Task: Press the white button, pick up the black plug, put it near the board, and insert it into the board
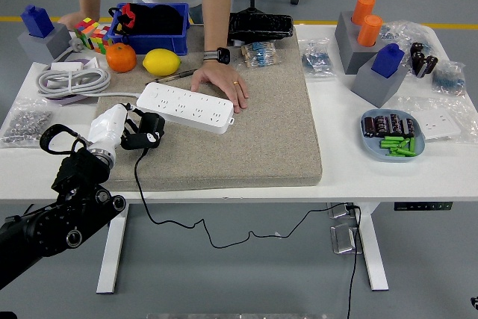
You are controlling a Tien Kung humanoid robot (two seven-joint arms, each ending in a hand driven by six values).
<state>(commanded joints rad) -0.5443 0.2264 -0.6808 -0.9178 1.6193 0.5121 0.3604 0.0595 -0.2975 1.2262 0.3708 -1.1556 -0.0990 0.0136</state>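
A white power strip (185, 107) lies on the beige mat (246, 132), angled from upper left to lower right. A person's hand (222, 80) rests on its far right end. My left hand (118, 131), white with a black arm behind it, is shut on the black plug (146, 133) just below the strip's left end, a little apart from it. The plug's black cable (142, 192) drops over the table's near edge. My right arm is out of view.
An orange (121, 57), a lemon (161, 61), a blue bin (153, 28) and a coiled white cable (71, 80) sit at the back left. A bag of screws (24, 123) is at far left. Grey blocks (377, 72) and a blue dish (392, 136) stand right.
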